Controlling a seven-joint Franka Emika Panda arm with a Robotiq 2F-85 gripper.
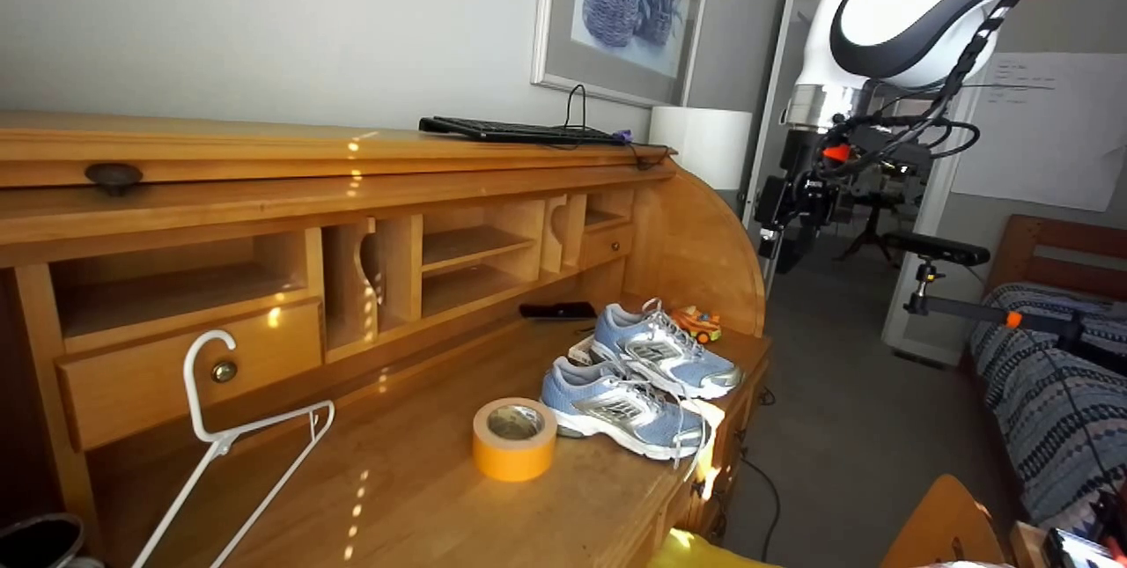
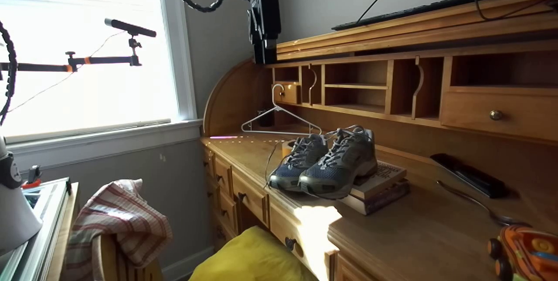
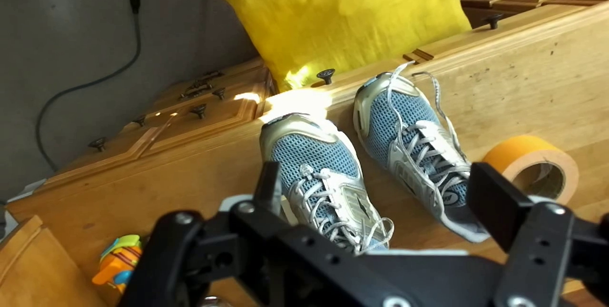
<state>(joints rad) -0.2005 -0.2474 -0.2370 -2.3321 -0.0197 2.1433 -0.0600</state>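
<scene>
Your end effector (image 3: 376, 184) stands wide, well above the blue shoes (image 3: 316, 157), which sit beside the orange tape (image 1: 515, 462), toes toward the front edge of the tabletop (image 1: 423, 497).

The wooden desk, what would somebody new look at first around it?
Probably the pair of blue and silver running shoes, side by side near the front edge of the desk. Then maybe the orange tape roll lying beside one shoe, and the bright yellow pillow below that edge. The robot's open black gripper, hanging higher than the shoes, could catch the eye too.
</scene>
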